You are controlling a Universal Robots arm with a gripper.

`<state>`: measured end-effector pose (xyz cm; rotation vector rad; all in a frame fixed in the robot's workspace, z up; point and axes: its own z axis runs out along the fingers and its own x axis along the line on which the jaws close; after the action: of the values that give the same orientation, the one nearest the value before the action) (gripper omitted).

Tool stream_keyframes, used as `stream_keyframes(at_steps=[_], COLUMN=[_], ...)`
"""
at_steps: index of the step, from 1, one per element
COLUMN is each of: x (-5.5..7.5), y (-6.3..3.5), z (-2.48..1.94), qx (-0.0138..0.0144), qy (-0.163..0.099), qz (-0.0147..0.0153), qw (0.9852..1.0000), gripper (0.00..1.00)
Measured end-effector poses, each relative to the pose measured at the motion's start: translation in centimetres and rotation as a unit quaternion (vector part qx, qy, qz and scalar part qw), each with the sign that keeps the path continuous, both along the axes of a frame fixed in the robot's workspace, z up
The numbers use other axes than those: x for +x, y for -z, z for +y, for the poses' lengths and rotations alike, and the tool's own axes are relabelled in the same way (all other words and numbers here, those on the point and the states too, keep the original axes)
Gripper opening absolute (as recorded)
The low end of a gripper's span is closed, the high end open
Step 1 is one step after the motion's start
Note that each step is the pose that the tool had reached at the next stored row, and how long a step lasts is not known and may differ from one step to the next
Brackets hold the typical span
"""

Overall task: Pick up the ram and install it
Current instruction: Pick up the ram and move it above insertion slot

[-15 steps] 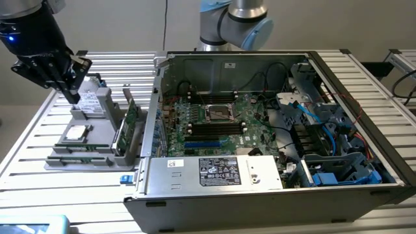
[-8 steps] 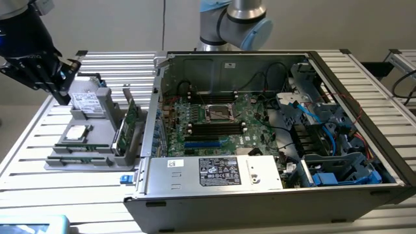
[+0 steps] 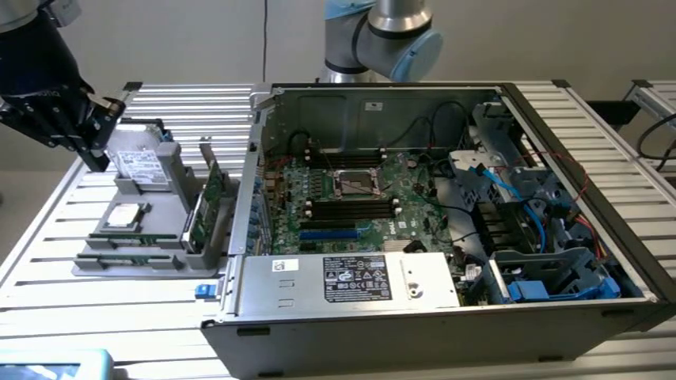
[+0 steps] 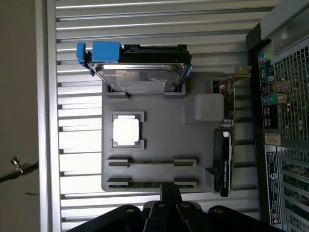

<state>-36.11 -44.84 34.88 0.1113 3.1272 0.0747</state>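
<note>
1. An open computer case [image 3: 423,348] sits on the slatted table [image 3: 106,317]; cables partly hide its motherboard [image 3: 401,206].
2. A grey parts tray [image 4: 159,145] lies just beside the case.
3. The gripper [image 4: 170,193], cut off at the frame edge, hangs over the tray; it is closed.
4. The ram [image 4: 145,184] stands on edge in the tray's end holder, partly covered by the gripper.

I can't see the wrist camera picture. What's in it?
The robot's hand hangs above a grey tray, nearest a ram stick. The tray also holds another ram stick, a hard drive, a processor and an expansion card.
</note>
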Motion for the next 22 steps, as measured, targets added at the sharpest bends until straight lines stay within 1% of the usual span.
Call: stream_keyframes(at_steps=[8, 10, 12, 15, 17, 19, 22], x=[-0.01, -0.01, -0.01, -0.01, -0.01, -0.01, -0.01], y=[0.01, 0.03, 0.08, 0.16, 0.21, 0.27, 0.40], z=[0.01, 0.01, 0.02, 0.02, 0.01, 0.01, 0.01], qx=[0.0000, -0.0001, 0.0000, 0.0000, 0.0000, 0.0000, 0.0000], qy=[0.000, -0.016, -0.034, -0.061, -0.079, -0.098, -0.125], qz=[0.0000, -0.0003, -0.0004, -0.0004, -0.0004, -0.0004, -0.0004], qw=[1.0000, 0.9999, 0.9994, 0.9981, 0.9969, 0.9952, 0.9922], gripper=[0.11, 0.11, 0.11, 0.11, 0.11, 0.11, 0.11])
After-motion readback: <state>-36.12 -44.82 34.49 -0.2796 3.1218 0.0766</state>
